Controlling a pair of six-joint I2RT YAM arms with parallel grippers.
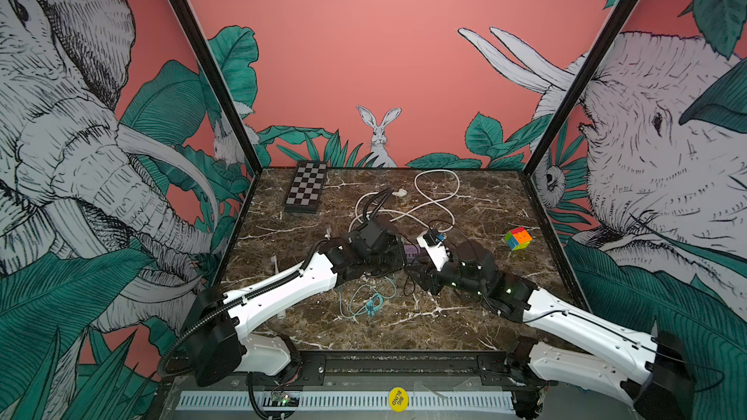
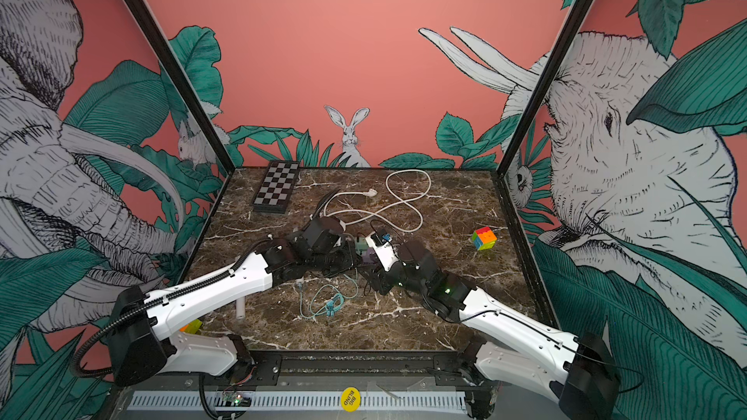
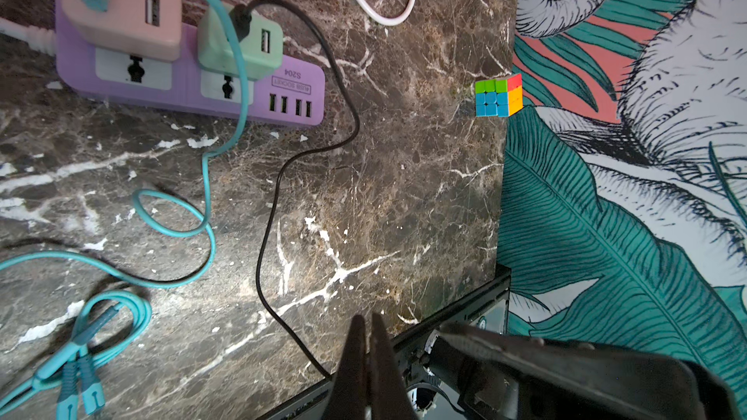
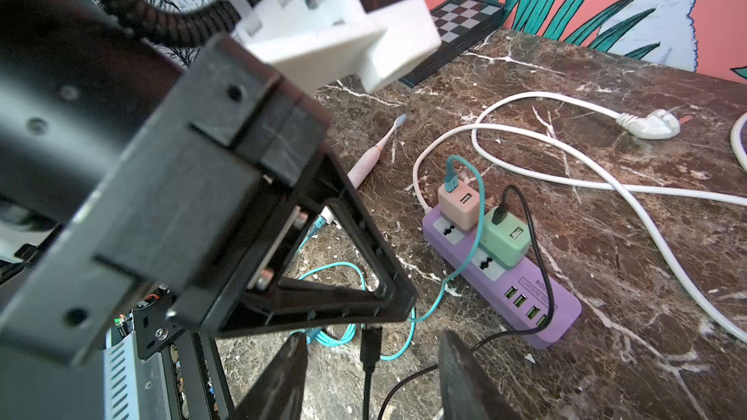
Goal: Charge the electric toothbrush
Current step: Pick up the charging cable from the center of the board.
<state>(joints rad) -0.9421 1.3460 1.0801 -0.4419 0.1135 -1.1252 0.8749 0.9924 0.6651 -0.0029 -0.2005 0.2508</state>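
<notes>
While closed, left gripper (image 3: 368,319) on black cable (image 3: 258,272)

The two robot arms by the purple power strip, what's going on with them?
The left gripper is shut on the black cable near its free plug. The cable's other end sits in the green adapter on the power strip. The right gripper is open, its fingers either side of that plug without gripping it. The pink electric toothbrush lies flat on the marble table, with neither gripper on it.
</notes>
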